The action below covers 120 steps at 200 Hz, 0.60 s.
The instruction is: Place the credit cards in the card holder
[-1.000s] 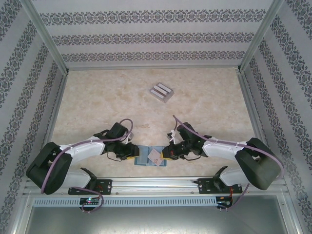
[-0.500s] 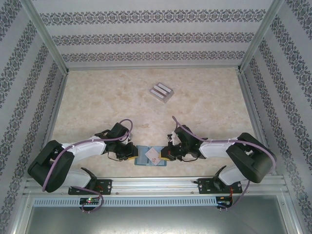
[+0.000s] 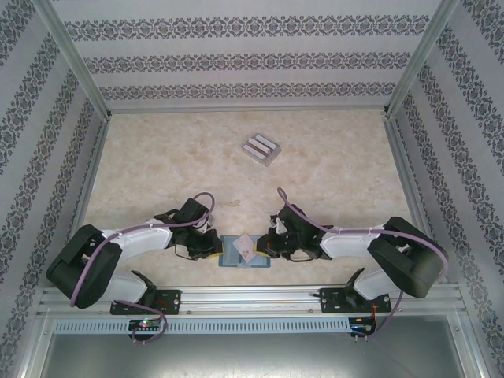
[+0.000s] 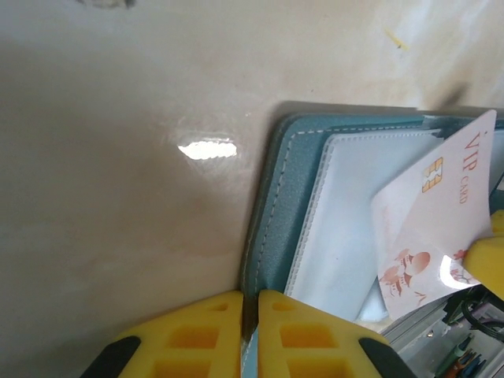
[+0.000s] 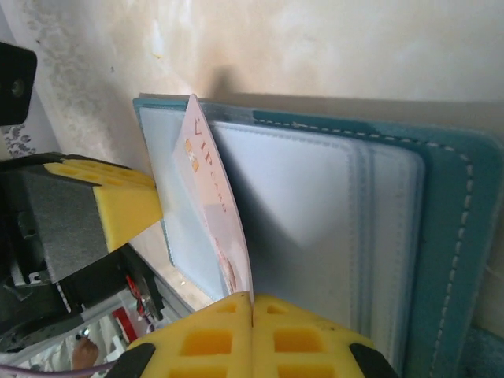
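My right jaws are pinched shut on a card (image 5: 213, 197), long axis 12-to-6 off my wrist, tilted over the open holder (image 5: 441, 236) at 6 on the counter (image 3: 157, 173). Left jaws clamp its cover edge at 9.

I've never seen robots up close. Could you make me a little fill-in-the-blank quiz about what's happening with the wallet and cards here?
The right end effector pinches a pale card printed "____ CARD".
The left end effector is shut on the edge of the open card holder, whose cover is coloured ____.
The other credit cards lie together at the ____ side of the table, beyond both arms.
Missing words: VIP; teal; far.
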Tool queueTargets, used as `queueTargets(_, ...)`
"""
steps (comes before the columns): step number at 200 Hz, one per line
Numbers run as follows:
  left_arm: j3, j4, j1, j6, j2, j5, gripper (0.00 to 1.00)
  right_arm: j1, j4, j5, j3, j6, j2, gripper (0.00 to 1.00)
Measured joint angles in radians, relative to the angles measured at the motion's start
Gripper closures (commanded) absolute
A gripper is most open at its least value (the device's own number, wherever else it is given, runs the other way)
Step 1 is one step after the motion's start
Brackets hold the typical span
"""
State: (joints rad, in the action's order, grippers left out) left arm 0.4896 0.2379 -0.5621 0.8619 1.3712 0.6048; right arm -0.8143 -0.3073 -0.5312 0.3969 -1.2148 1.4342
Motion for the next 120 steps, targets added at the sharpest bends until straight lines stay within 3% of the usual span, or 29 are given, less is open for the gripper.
queueTargets(29, 0.001, -0.014, 0.000, 0.016, 0.012, 0.014, 0.89, -0.042, -0.011, 0.053, 0.011, -0.039, 0.016, 0.99)
queueTargets(58, 0.002, -0.027, 0.000, 0.026, 0.021, 0.026, 0.90, -0.061, -0.018, 0.087, 0.022, -0.066, 0.020, 0.83)
queueTargets(79, 0.002, -0.033, 0.000, 0.031, 0.024, 0.031, 0.90, -0.066, 0.005, 0.105, 0.022, -0.069, 0.019, 0.79)
queueTargets(101, 0.002, -0.041, 0.000, 0.034, 0.029, 0.037, 0.90, -0.066, 0.032, 0.111, 0.023, -0.065, 0.004, 0.80)
queueTargets(120, 0.006, -0.043, 0.000, 0.034, 0.035, 0.042, 0.90, -0.066, 0.048, 0.114, 0.023, -0.063, -0.003, 0.92)
